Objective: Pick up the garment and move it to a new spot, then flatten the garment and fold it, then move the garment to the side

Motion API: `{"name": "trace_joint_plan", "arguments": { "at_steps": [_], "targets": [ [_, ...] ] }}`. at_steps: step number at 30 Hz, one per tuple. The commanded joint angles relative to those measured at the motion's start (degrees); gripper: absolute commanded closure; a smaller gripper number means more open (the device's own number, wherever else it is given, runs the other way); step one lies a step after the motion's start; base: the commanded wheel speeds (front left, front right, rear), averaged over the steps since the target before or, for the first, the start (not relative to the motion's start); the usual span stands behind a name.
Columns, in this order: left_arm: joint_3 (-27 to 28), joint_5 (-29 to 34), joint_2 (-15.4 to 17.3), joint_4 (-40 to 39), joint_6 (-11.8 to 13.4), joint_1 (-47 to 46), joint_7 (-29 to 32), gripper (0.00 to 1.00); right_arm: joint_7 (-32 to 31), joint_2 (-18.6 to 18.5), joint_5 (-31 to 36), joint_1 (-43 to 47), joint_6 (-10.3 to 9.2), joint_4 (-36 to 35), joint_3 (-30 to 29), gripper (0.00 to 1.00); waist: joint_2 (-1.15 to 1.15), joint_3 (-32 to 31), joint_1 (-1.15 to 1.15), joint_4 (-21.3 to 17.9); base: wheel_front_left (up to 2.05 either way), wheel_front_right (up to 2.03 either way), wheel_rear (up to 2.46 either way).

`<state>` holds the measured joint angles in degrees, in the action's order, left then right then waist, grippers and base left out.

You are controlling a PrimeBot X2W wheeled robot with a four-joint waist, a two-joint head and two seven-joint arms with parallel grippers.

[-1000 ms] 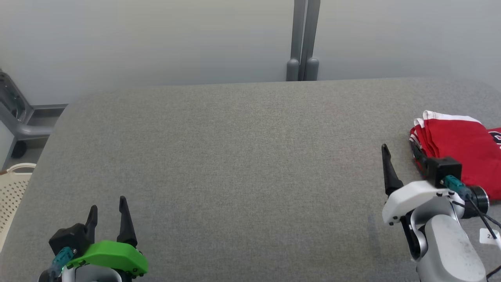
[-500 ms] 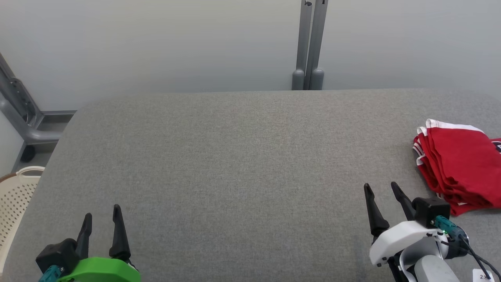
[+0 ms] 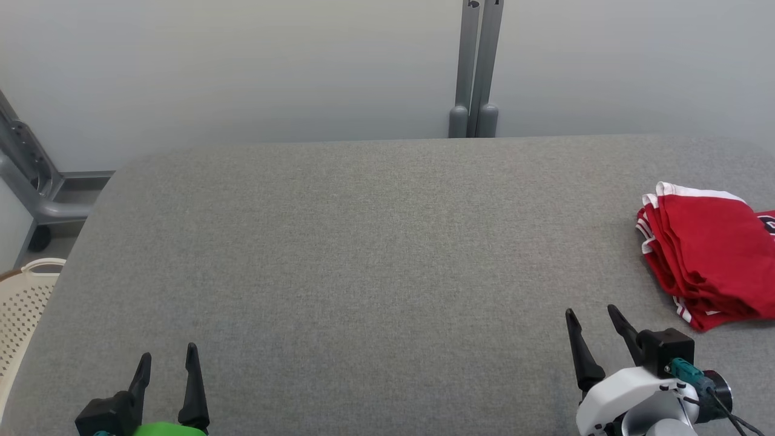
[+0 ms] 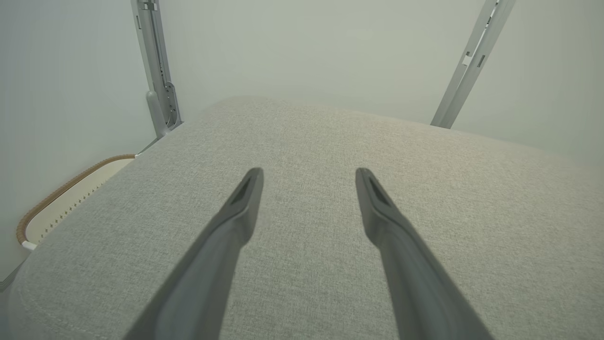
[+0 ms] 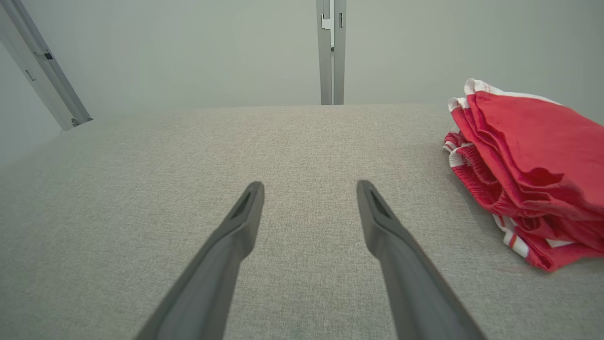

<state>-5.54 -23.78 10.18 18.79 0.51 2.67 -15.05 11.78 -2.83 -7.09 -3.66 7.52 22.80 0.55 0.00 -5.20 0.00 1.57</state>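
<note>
The garment (image 3: 711,257) is red with white trim and lies folded in layers at the right edge of the grey padded table (image 3: 363,242); the right wrist view has it at the right, garment (image 5: 533,165). My right gripper (image 3: 590,321) stands open near the front right, to the garment's lower left and clear of it, nothing between its fingers (image 5: 245,212). At the front left my left gripper (image 3: 166,357) is open too, over bare table, and empty in the left wrist view, left gripper (image 4: 309,177).
A cream perforated basket (image 3: 21,297) stands beside the table's left edge, also seen as the basket (image 4: 61,203). A grey post (image 3: 475,66) rises behind the far edge, and a grey metal frame (image 3: 30,181) stands at the far left.
My right gripper has drawn back from the garment toward the front edge, leaving the garment lying free. The left gripper has sunk lower in the picture. The head camera has tilted slightly.
</note>
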Motion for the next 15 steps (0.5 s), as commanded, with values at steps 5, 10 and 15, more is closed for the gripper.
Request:
{"name": "trace_joint_plan", "arguments": {
  "at_steps": [5, 10, 15],
  "targets": [
    [1.87, 2.34, -1.14, -1.93, -0.78, 1.96, -0.09, 0.00, 1.49, -0.16, 1.63, 1.92, -0.08, -0.51, -0.82, 0.00, 0.00, 0.12, 0.00, -0.01, 0.00, 0.00, 0.00],
    [3.37, 3.50, -2.24, -2.88, -1.80, 2.81, -0.10, 0.00, 2.00, -0.14, 1.80, 2.43, -0.08, -0.29, -1.16, 0.00, 0.00, 0.36, 0.00, -0.15, 0.00, 0.00, 0.00],
    [4.09, 4.53, -3.17, -2.66, -2.60, 3.28, -0.09, 0.00, 2.16, -0.15, 1.31, 1.77, -0.08, -0.05, -0.85, 0.00, 0.00, 0.48, 0.00, -0.35, 0.00, 0.00, 0.00]
  ]
}}
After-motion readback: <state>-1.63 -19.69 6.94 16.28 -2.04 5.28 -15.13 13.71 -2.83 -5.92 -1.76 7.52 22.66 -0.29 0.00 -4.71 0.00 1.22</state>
